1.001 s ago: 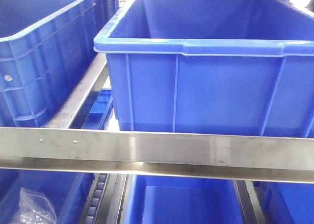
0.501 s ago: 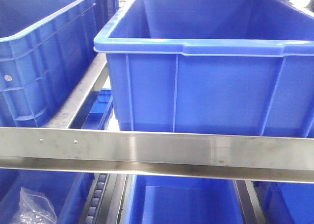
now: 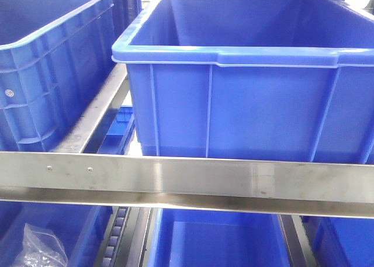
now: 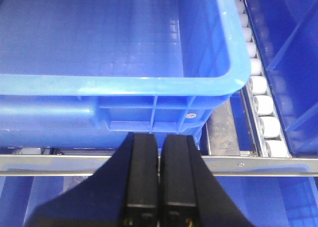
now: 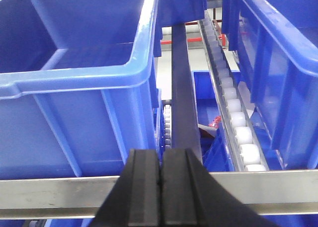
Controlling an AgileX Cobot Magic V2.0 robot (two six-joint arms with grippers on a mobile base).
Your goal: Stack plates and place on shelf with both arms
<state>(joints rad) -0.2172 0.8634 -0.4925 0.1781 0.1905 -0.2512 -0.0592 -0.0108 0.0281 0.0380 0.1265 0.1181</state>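
Note:
The plates are out of view in every frame. My left gripper [image 4: 159, 140] is shut with nothing between its black fingers; it hovers in front of the near wall of a large blue crate [image 4: 149, 83] on the shelf. My right gripper [image 5: 161, 155] is also shut and holds nothing; its fingers meet over the steel front rail [image 5: 49, 192], beside the corner of another blue crate [image 5: 84, 78]. Neither arm shows in the front-facing view.
The shelf is a steel rack: a front rail [image 3: 187, 179], white roller tracks [image 5: 233, 117] and a dividing bar [image 5: 184, 88]. Blue crates [image 3: 245, 74] [image 3: 47, 62] fill the upper level, with more crates below. A crumpled clear bag [image 3: 38, 246] lies in a lower crate.

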